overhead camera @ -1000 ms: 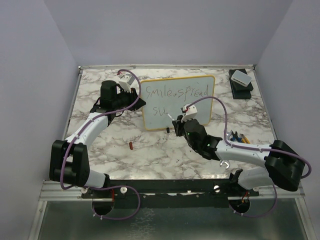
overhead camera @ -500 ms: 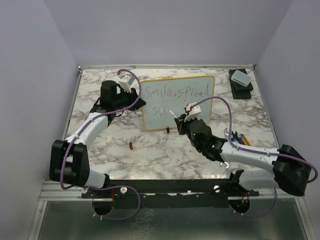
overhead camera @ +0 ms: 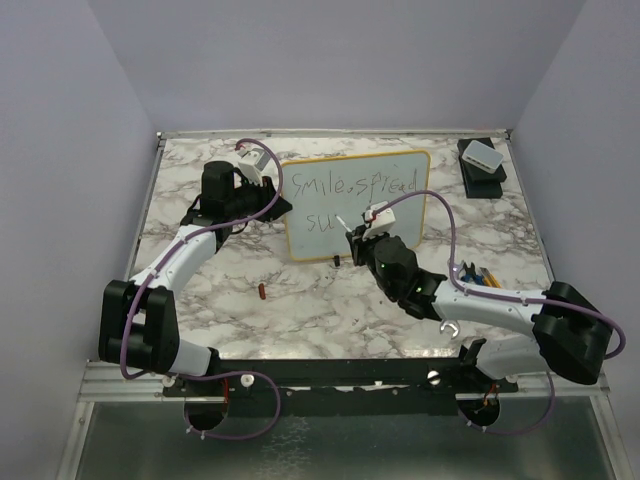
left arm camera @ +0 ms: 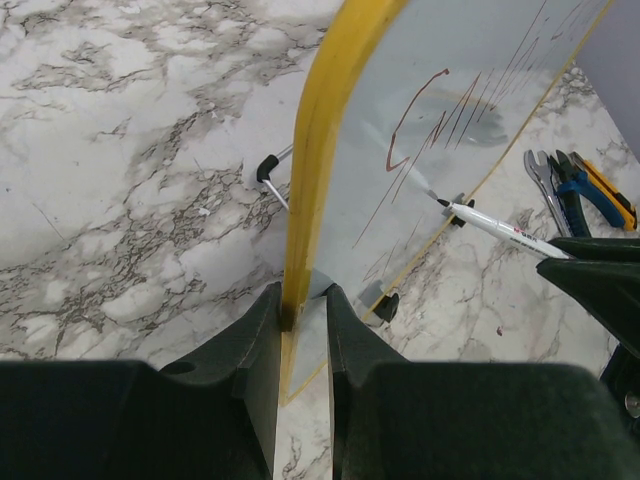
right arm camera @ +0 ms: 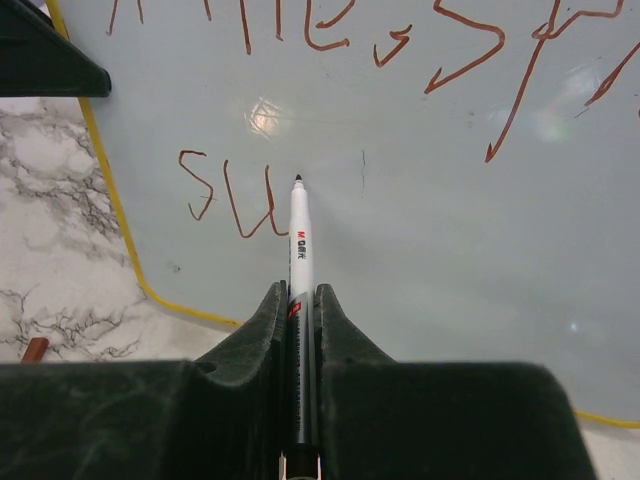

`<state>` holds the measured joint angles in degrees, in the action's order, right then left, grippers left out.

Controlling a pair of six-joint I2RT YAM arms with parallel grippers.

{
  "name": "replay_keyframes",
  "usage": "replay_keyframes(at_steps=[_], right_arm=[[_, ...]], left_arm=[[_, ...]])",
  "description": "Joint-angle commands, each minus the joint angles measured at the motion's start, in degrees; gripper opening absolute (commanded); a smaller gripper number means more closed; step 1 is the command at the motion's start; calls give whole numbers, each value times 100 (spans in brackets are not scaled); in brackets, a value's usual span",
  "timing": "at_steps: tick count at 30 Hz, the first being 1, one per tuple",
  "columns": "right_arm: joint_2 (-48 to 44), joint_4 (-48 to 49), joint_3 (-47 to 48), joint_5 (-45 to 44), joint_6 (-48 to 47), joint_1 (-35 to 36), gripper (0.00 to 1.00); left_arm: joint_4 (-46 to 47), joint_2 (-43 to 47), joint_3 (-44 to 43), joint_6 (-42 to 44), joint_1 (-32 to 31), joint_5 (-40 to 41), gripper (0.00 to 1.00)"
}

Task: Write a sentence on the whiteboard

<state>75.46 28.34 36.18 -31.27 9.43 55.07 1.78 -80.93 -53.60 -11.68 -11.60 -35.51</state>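
The whiteboard stands propped at the table's back middle, with a yellow rim. The sentence reads "smile, spread" on the top line and "su" below. My left gripper is shut on the whiteboard's left edge. My right gripper is shut on a white marker; its dark tip points at the board just right of "su". The marker also shows in the left wrist view.
A small white box on a black base sits at the back right. Pliers and tools lie right of the board. A small red cap lies on the marble left of centre. The board's black foot rests below it.
My right gripper and marker shifted slightly left and up along the board's lower line. The left arm has not moved.
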Motion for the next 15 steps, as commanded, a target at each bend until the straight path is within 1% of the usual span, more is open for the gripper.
replay_keyframes(at_steps=[1, 7, 15], right_arm=[[171, 101, 111, -265, -41, -14, 1], [153, -215, -9, -266, 236, -14, 1], [34, -613, -248, -59, 699, -14, 1]], left_arm=[[-169, 83, -18, -5, -72, 79, 9], [-169, 90, -18, -8, -76, 87, 9], [-169, 86, -17, -2, -73, 88, 9]])
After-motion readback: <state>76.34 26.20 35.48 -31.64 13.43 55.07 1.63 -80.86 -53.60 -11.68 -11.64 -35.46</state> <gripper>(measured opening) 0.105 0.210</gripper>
